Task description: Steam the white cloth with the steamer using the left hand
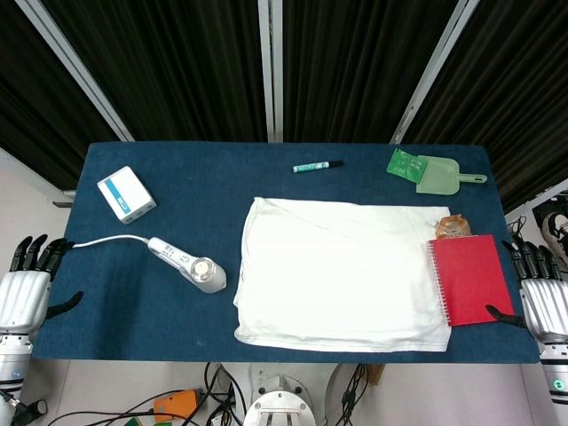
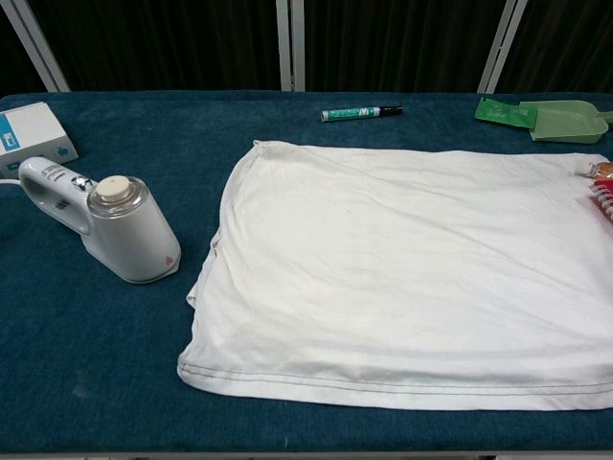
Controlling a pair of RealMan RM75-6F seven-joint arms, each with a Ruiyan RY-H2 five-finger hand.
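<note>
A white cloth (image 1: pixel 342 271) (image 2: pixel 412 268) lies spread flat on the blue table, right of centre. The white handheld steamer (image 1: pixel 188 264) (image 2: pixel 105 222) lies on the table just left of the cloth, its cord trailing to the left. My left hand (image 1: pixel 25 282) hangs off the table's left edge, fingers apart and holding nothing, well left of the steamer. Off the right edge my right hand (image 1: pixel 538 286) is likewise empty with spread fingers. Neither hand shows in the chest view.
A white and blue box (image 1: pixel 126 193) (image 2: pixel 31 132) sits at the back left. A green marker (image 1: pixel 317 166) (image 2: pixel 361 113) and a green scoop (image 1: pixel 437 173) (image 2: pixel 551 117) lie behind the cloth. A red notebook (image 1: pixel 470 277) overlaps the cloth's right edge, a small packet (image 1: pixel 450 228) above it.
</note>
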